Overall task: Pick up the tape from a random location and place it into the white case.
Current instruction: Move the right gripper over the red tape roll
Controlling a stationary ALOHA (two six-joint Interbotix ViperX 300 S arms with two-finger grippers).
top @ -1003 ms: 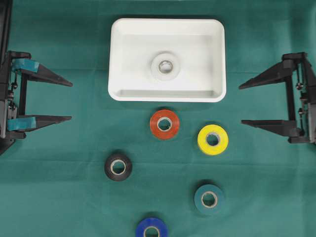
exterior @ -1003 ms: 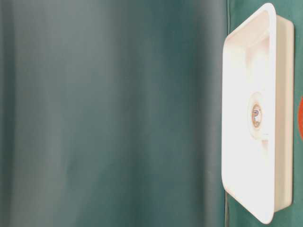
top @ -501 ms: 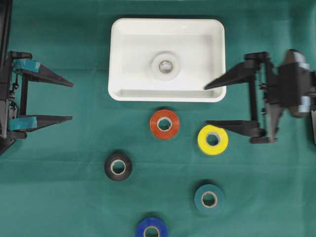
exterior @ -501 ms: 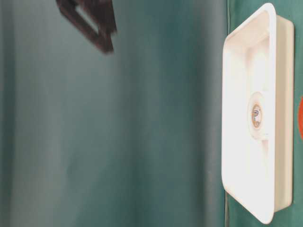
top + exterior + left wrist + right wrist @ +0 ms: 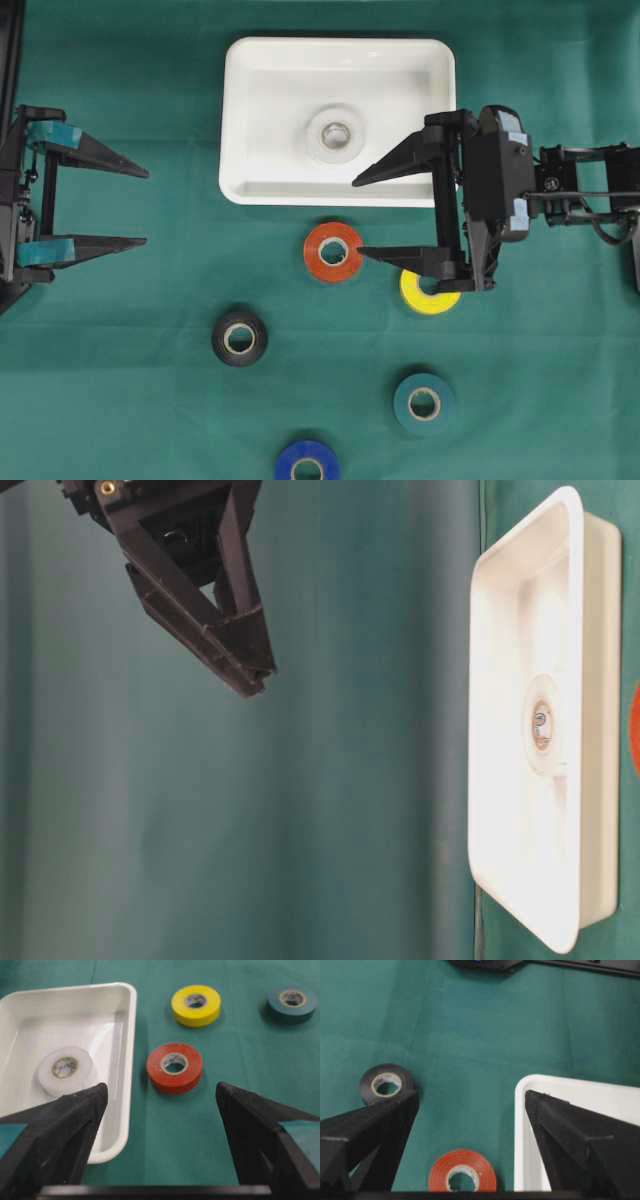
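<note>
Right gripper out over the tapes with nothing in it, left gripper parked at the left edge.

Your right gripper has its jaws spread wide and empty; in the overhead view one fingertip lies over the near rim of the white case, the other sits just beside the red tape, and the finger covers part of the yellow tape. How high it hangs above them you cannot judge well from these views. Your left gripper also has its jaws apart, holding nothing, well left of the case. A white tape already lies in the middle of the case. On the green cloth near the case you have the red and yellow rolls, then the black tape, the teal tape and the blue tape at the near edge.
</note>
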